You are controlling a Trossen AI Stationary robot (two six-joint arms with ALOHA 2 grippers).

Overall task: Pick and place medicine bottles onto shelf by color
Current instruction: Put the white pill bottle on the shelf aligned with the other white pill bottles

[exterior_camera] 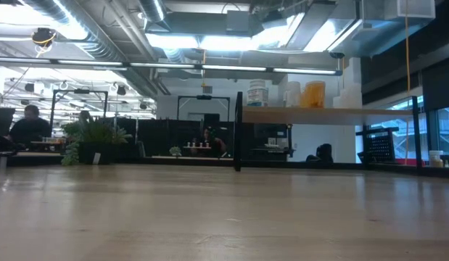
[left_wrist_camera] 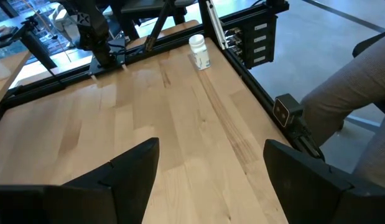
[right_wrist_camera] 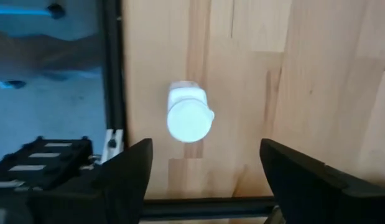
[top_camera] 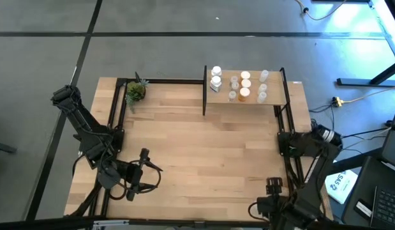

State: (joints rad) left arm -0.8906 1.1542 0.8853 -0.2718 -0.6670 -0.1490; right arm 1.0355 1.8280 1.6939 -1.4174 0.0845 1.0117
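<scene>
One white medicine bottle (right_wrist_camera: 189, 118) stands upright on the tabletop beside the black frame rail, near the table's near right corner; it also shows in the left wrist view (left_wrist_camera: 199, 51). My right gripper (right_wrist_camera: 204, 180) hangs open above it, pointing down, with its fingers clear of the bottle. In the high view that gripper (top_camera: 274, 186) hides the bottle. The shelf (top_camera: 248, 96) at the far right carries several bottles: white (top_camera: 216, 76), orange (top_camera: 245, 86) and clear (top_camera: 263, 86). My left gripper (left_wrist_camera: 211, 180) waits open over the near left of the table (top_camera: 151, 167), with nothing between its fingers.
A small green potted plant (top_camera: 135, 91) stands at the far left corner. Black frame rails (top_camera: 203, 96) run along the table's edges and hold the shelf. A person's grey trouser leg shows just beyond the near right edge. The middle of the tabletop (top_camera: 203, 147) is bare wood.
</scene>
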